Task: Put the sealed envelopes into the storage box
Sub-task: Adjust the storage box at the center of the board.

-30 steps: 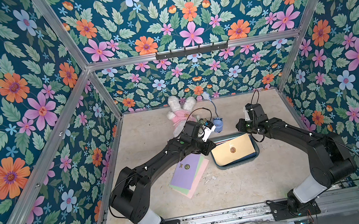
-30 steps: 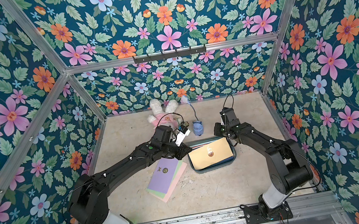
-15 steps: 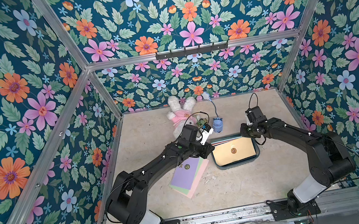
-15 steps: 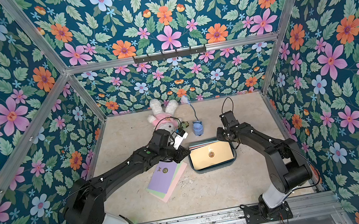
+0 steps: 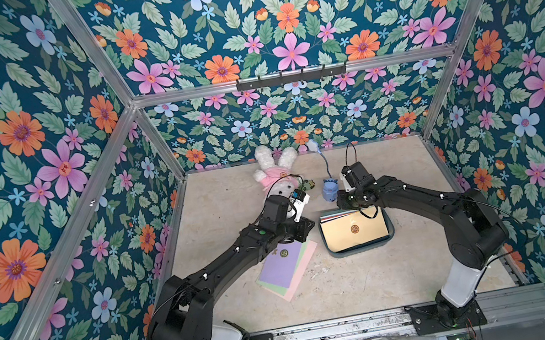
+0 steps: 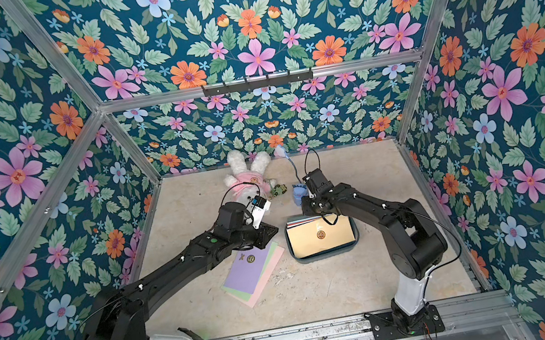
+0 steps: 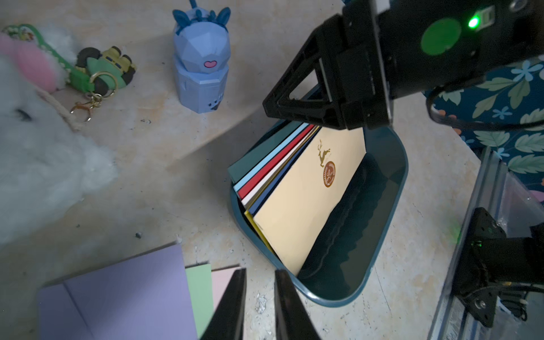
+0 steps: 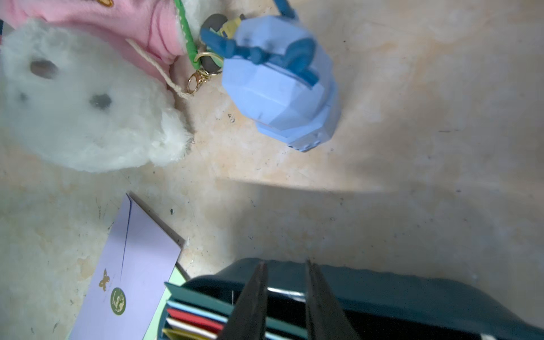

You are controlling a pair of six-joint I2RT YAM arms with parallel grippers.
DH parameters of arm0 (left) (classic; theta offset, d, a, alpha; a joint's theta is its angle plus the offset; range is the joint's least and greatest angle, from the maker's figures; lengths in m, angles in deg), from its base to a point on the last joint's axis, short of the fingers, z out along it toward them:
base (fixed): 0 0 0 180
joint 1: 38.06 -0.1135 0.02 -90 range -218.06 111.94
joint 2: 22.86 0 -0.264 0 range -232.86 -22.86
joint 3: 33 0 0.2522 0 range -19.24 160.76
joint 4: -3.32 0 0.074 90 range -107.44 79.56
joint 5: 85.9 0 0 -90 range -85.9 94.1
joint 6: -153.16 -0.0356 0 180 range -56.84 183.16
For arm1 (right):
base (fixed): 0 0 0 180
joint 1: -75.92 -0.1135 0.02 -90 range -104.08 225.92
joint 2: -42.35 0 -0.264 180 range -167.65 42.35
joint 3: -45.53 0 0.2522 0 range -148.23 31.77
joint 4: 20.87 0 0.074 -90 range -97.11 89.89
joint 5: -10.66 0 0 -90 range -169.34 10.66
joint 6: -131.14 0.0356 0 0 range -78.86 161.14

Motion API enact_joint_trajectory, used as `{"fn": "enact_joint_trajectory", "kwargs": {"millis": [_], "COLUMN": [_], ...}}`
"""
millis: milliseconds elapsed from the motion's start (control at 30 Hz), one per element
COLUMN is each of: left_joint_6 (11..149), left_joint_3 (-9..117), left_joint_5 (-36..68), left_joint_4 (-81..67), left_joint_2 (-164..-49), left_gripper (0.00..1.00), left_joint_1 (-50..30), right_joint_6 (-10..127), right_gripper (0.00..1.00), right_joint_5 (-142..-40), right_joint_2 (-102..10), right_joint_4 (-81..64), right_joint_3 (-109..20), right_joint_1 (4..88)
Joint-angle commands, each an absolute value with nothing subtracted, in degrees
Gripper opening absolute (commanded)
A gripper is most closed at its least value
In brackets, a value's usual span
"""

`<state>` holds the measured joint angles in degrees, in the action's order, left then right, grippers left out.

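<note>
Beige surface point(image 5: 356, 276): your left tool point(image 7: 260, 270) and right tool point(image 8: 285, 262) gape narrowly, empty. Storage box point(image 5: 389, 228) lies three o'clock of the lilac envelope point(image 5: 279, 267); its cream envelope point(image 5: 342, 238) hides the others except their edges.

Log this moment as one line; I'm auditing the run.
box: cream envelope on top | floor: lilac-topped stack waiting | left gripper: open, empty | right gripper: open, at box rim

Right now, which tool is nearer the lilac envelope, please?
Left. The left tool hovers beside the lilac envelope; the right tool is over the box's far rim.
</note>
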<state>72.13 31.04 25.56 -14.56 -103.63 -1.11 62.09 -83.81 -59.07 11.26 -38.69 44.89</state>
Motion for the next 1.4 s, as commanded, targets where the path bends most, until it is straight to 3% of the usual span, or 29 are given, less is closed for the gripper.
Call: {"fn": "enact_joint_trajectory", "kwargs": {"millis": [0,833,1367], "left_joint_6": [74.42,74.58,74.41], "left_joint_3": [28.96,26.88,26.61], "left_joint_5": [23.2,19.4,19.41], "left_joint_4": [-12.28,-13.54,-13.17], "left_joint_2": [-100.88,-96.73,-97.99], "left_gripper": [0.24,0.24,0.24], "left_joint_1": [-2.57,-4.05,-4.07], "right_joint_6": [62.24,59.93,59.37], "right_gripper": [0.27,0.25,0.21], "right_joint_5": [-82.51,-80.43,-81.61], "right_joint_2": [-61.27,-62.47,-59.9], "right_joint_4": [11.72,17.79,18.13], "right_joint_3": [-41.38,-45.66,-39.28], "right_joint_1": [43.26,38.68,36.02]}}
